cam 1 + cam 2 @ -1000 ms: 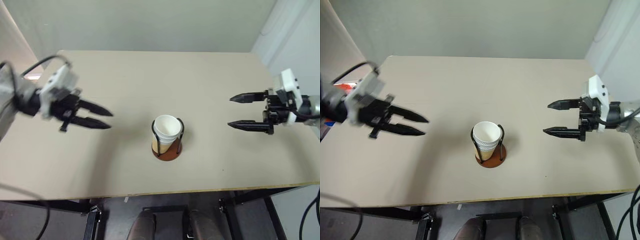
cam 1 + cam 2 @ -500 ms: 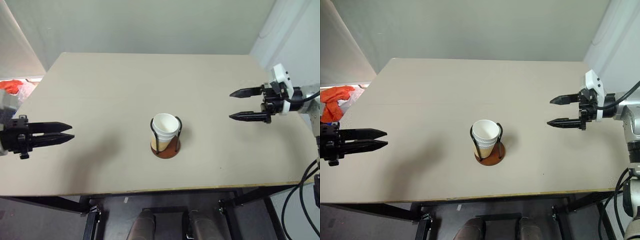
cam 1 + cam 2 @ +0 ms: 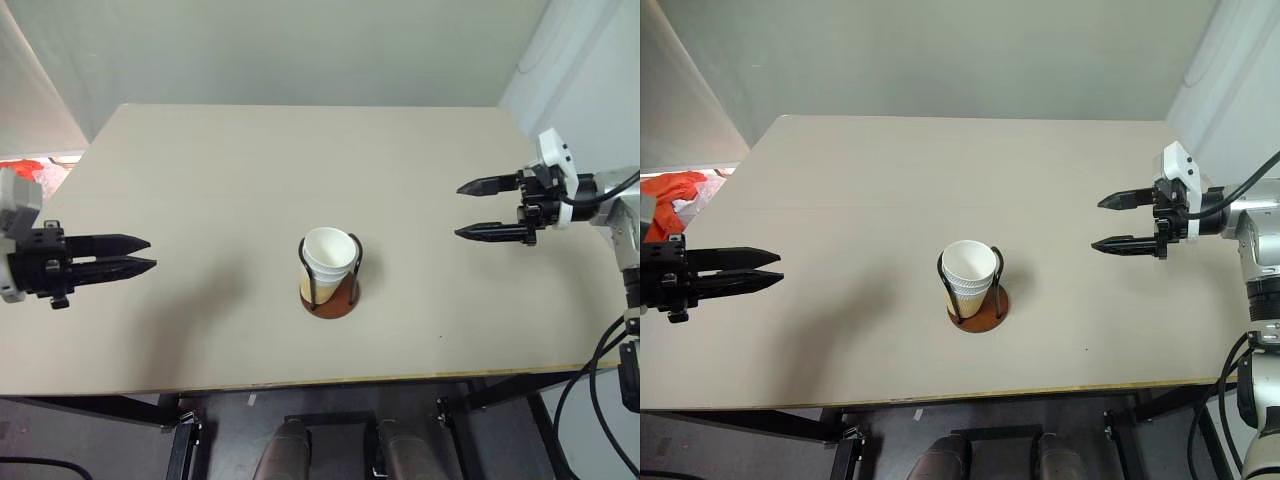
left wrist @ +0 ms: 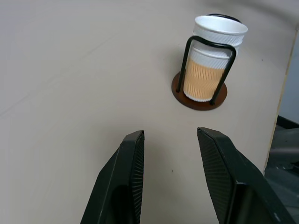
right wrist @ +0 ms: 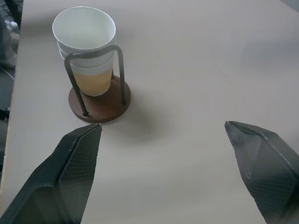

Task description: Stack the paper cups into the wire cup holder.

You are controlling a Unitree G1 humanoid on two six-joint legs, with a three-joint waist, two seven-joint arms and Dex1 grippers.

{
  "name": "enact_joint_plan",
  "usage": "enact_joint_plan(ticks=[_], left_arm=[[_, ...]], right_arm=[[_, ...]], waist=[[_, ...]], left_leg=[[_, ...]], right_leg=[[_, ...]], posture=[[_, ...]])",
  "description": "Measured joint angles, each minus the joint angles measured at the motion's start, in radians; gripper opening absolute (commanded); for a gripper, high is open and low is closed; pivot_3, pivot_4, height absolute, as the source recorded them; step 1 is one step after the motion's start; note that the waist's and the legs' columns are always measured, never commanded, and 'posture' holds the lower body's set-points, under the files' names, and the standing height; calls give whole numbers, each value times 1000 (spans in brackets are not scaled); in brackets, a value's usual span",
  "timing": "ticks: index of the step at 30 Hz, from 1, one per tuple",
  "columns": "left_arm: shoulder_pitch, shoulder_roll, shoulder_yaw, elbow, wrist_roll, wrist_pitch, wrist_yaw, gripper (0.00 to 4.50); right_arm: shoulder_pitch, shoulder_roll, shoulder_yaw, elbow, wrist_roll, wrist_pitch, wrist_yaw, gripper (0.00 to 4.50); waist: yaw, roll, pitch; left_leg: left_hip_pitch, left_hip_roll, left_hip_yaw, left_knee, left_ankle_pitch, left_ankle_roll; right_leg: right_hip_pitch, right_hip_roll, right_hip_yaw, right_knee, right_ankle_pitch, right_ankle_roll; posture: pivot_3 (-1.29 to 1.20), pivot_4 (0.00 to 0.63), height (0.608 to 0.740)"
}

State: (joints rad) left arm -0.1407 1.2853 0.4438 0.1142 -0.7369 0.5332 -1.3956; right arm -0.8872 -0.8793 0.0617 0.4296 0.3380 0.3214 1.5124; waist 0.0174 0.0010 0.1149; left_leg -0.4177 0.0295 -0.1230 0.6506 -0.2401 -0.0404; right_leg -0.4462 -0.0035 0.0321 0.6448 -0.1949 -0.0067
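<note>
I see a pale beige rectangular counter from above, w/ one cluster of things near its middle, toward the front edge. That cluster is the wire cup holder: a small round reddish-brown disc base w/ two upright black wire loops. The tapered paper cups, tan-yellow outside and white at the rims, sit nested one inside another in the holder, upright between the loops. The left wrist view shows stacked white rims above a tan ribbed body; I count at least two rims there but can't fix the exact no. of cups. The top cup's white mouth rises above the wire loops.

My left hand hangs at the left side of the counter, well apart from the holder, its two black fingers pointing across toward the cups. The fingers are partly parted w/ a narrow gap and hold nothing.

My right hand hangs over the right side of the counter, also well apart from the holder, pointing back toward the middle. Its fingers are spread wide and empty.

Both hands are about level w/ each other, w/ the holder between them.

Off the counter's far left corner lies a crumpled orange-red cloth.
</note>
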Motion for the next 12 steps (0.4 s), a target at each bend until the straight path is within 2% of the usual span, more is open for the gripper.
enact_joint_plan(ticks=[12], left_arm=[[-58, -14, -36, -132, 23, 79, 36, 1935]], right_arm=[[26, -15, -7, -44, 1, 20, -3, 4500]], waist=[[0, 0, 0]], left_leg=[[0, 0, 0, -3, 1, -2]], right_leg=[[-1, 0, -1, 0, 0, 0]], posture=[[0, 150, 740]])
